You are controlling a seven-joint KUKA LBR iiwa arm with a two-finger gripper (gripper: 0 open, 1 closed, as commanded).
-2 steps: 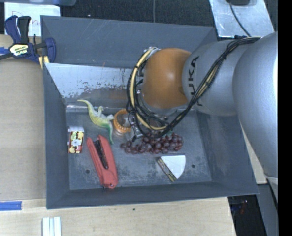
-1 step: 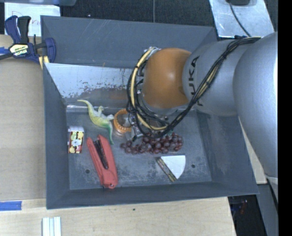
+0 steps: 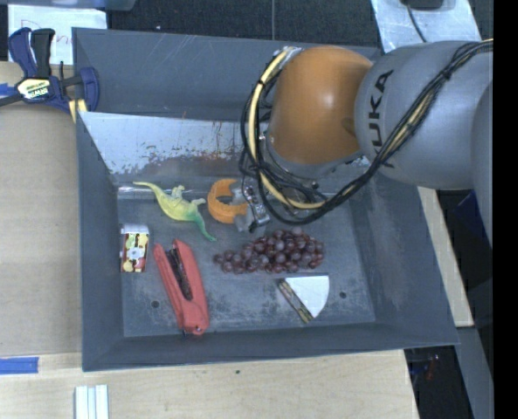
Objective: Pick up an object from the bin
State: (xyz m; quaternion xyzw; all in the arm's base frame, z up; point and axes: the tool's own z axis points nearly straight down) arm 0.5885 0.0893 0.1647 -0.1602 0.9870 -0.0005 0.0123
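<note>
Down near the floor of the bin (image 3: 101, 234) with the end effector (image 3: 250, 206), opening impossible to tell, just beside an orange ring-shaped toy (image 3: 223, 201) at its left, dark grape bunch (image 3: 276, 251) just below, green dinosaur (image 3: 178, 204) farther left.

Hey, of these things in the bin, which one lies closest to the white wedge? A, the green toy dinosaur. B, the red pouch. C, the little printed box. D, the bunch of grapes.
D: the bunch of grapes lies just beyond the white wedge, towards the back of the bin, while the other three lie well off to the left.
</note>
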